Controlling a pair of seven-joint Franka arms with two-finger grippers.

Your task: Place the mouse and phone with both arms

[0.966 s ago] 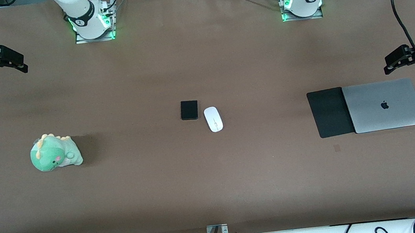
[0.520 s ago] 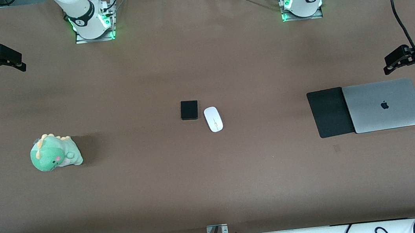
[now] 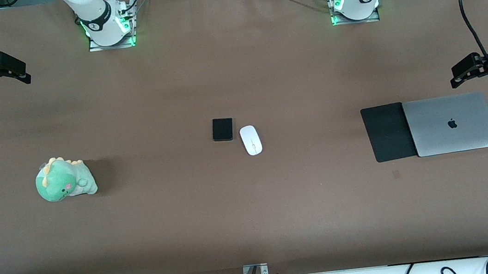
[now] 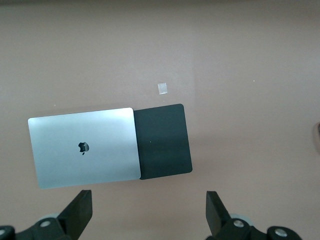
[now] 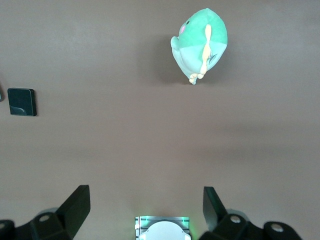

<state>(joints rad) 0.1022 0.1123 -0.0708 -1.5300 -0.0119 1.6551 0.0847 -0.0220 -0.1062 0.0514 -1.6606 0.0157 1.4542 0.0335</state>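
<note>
The white mouse (image 3: 251, 140) and the black phone (image 3: 222, 129) lie side by side at the middle of the table, the phone toward the right arm's end. The phone also shows in the right wrist view (image 5: 22, 101). My left gripper (image 3: 459, 74) hangs open and empty in the air at the left arm's end of the table, just off the laptop's edge; its open jaws show in the left wrist view (image 4: 148, 210). My right gripper (image 3: 18, 73) hangs open and empty at the right arm's end, also seen in the right wrist view (image 5: 145, 205). Both are far from the mouse and phone.
A grey laptop (image 3: 452, 123) lies shut, overlapping a black mouse pad (image 3: 388, 132), toward the left arm's end; both show in the left wrist view (image 4: 85, 147) (image 4: 162, 140). A green plush dinosaur (image 3: 64, 178) sits toward the right arm's end.
The right gripper has barely moved. The left gripper has barely moved. Mouse and phone are where they were.
</note>
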